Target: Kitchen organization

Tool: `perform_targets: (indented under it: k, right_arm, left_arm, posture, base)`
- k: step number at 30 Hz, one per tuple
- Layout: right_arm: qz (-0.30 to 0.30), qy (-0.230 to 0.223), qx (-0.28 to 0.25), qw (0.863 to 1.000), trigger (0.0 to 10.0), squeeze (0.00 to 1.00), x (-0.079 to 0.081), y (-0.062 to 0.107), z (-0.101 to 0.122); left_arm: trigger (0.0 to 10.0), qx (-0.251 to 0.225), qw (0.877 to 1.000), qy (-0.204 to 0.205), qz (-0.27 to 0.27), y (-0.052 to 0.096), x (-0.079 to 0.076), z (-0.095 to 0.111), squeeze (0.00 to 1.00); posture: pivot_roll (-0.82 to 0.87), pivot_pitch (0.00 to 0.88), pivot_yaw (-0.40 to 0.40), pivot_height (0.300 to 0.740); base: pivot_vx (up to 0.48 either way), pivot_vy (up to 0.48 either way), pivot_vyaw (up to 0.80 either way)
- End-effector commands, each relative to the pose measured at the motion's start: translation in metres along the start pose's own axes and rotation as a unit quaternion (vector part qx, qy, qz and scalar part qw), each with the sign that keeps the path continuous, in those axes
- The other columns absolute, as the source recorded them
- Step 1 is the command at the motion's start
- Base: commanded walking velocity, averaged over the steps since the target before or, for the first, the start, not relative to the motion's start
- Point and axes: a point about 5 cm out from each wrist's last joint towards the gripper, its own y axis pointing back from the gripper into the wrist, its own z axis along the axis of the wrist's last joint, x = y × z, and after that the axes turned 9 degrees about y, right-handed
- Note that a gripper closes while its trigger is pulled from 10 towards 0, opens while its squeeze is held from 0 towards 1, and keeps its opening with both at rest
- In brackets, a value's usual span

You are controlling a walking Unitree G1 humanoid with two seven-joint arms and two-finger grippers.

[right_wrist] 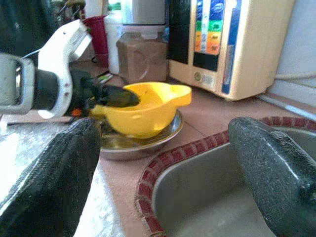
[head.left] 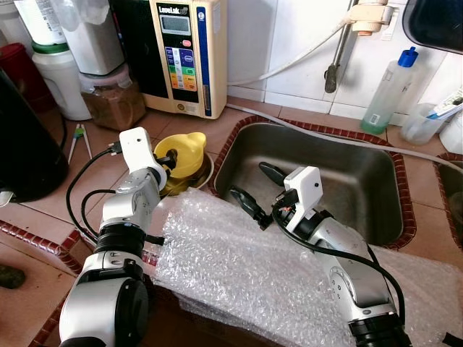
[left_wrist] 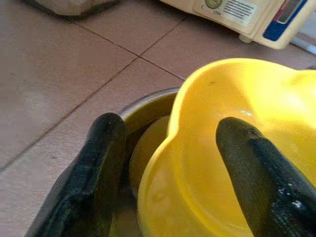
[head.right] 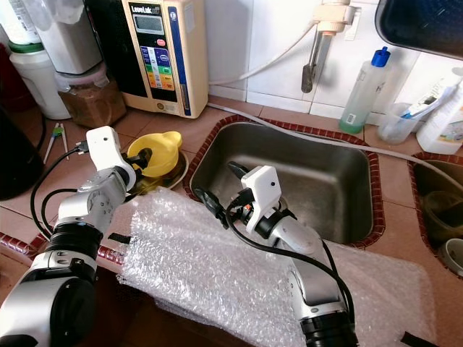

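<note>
Head camera first: one yellow bowl (head.left: 181, 153) sat in one shallow steel dish (head.left: 205, 173) on the tiled desk (head.left: 108, 170), just beside the sink (head.left: 376, 188). Left hand (head.left: 168, 157) was right at the bowl's near rim, and right hand (head.left: 253, 189) hovered over the sink's near edge, fingers spread wide and holding nothing. One sheet of bubble wrap (head.left: 239, 267) lay across the front of the desk under both arms. Behind stood one cream water machine (head.left: 187, 54), one jar of brown powder (head.left: 112, 97), and one clear bottle with a blue cap (head.left: 387, 90) by the wall.

Left wrist camera: one black finger (left_wrist: 98, 173) was outside the bowl (left_wrist: 207, 148), down between it and the dish rim (left_wrist: 143, 101), while the other was inside the bowl. So the hand straddled the wall, partly open; I couldn't tell if it was actually pinching yet.

Right wrist camera: the left hand (right_wrist: 111, 96) had a fingertip over the bowl's lip (right_wrist: 148, 111), and the right fingers (right_wrist: 54, 182) were well apart with nothing between them.

My guess on handling: the bowl looked like thin, stiff plastic, so light but glossy and a bit slippery (possibly wet too, hard to say). Pinching the wall near the rim seemed the sensible hold, since the bowl sat loose in the dish and could tip or skate if nudged sideways.
</note>
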Motion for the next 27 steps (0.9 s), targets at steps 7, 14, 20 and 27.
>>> perform_targets:
  k: [7, 14, 20, 27]
  right_arm:
    - [-0.025, 0.011, -0.024, 0.999, 10.0, 0.00, -0.017, -0.007, 0.016]
    - [-0.021, 0.018, -0.014, 1.000, 10.0, 0.00, -0.025, -0.008, 0.015]
    - [-0.029, 0.043, -0.013, 0.999, 10.0, 0.00, -0.039, -0.011, 0.022]
    - [-0.019, 0.056, -0.016, 0.998, 10.0, 0.00, -0.042, -0.014, 0.028]
  left_arm:
    - [0.0, -0.021, 0.997, -0.063, 0.042, 0.000, 0.010, 0.012, 0.00]
    - [0.0, -0.013, 0.998, -0.060, 0.031, 0.000, 0.011, 0.010, 0.00]
    - [10.0, -0.021, 0.999, -0.044, 0.011, 0.000, 0.004, 0.015, 0.00]
    - [7.6, -0.006, 0.999, -0.045, 0.002, 0.001, 0.003, 0.012, 0.00]
  posture:
    - [-0.04, 0.000, 0.049, 0.740]
    - [-0.04, 0.000, 0.042, 0.740]
    - [-0.04, 0.000, 0.033, 0.740]
    - [-0.04, 0.000, 0.033, 0.740]
  base:
    - [0.000, 0.000, 0.00]
    - [0.000, 0.000, 0.00]
    - [0.000, 0.000, 0.00]
    - [0.000, 0.000, 0.00]
